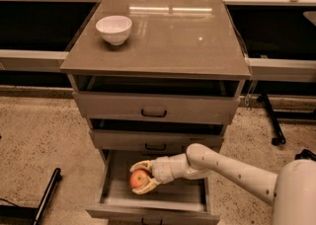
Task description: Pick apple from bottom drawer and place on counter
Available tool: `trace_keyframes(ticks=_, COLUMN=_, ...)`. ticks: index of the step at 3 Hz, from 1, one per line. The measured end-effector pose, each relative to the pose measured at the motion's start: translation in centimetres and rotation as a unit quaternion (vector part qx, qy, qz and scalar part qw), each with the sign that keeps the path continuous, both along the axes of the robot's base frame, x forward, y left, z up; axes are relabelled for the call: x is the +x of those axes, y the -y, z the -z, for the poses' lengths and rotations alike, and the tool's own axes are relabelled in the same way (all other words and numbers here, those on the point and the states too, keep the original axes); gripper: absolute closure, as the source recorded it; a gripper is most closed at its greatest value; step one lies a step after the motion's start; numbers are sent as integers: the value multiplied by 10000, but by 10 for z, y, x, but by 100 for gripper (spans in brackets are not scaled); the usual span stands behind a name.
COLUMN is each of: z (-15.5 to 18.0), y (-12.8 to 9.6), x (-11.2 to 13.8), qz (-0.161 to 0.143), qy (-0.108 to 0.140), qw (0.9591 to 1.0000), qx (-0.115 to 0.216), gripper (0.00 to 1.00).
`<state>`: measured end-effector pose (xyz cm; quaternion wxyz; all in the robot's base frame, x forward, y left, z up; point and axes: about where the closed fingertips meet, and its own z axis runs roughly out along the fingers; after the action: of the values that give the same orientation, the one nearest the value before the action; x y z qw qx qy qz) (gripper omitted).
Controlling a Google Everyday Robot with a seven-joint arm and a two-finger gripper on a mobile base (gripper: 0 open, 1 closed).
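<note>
The apple (139, 178), small and red-orange, is inside the open bottom drawer (114, 193), between the fingers of my gripper (141, 178). One pale finger curves over it and the other under it. The gripper is shut on the apple, reaching in from the right on the white arm (232, 172). The apple sits just above the drawer's grey floor, towards its left side. The counter (168, 36) is the glossy grey-brown top of the cabinet, above.
A white bowl (114, 29) stands at the counter's back left. Two wider drawers with dark handles (154, 113) sit slightly open above the bottom one. A dark pole (47, 195) lies on the floor at left; a chair leg (271, 120) stands at right.
</note>
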<state>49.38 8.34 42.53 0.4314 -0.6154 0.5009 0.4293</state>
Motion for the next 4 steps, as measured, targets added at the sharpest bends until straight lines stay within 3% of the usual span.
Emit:
trace_keyframes(ticks=1, z=-34, y=-3, x=-47, qz=-547, qy=228, qw=9976, qx=-367, gripper=100)
trace_keyframes(ticks=2, z=-45, y=-4, x=-69, qz=-846, qy=221, qw=9954, qx=-401, gripper=100)
trace_keyframes(ticks=4, z=-56, y=-11, x=-67, qz=-964, qy=270, qw=9940, qx=-442, gripper=100)
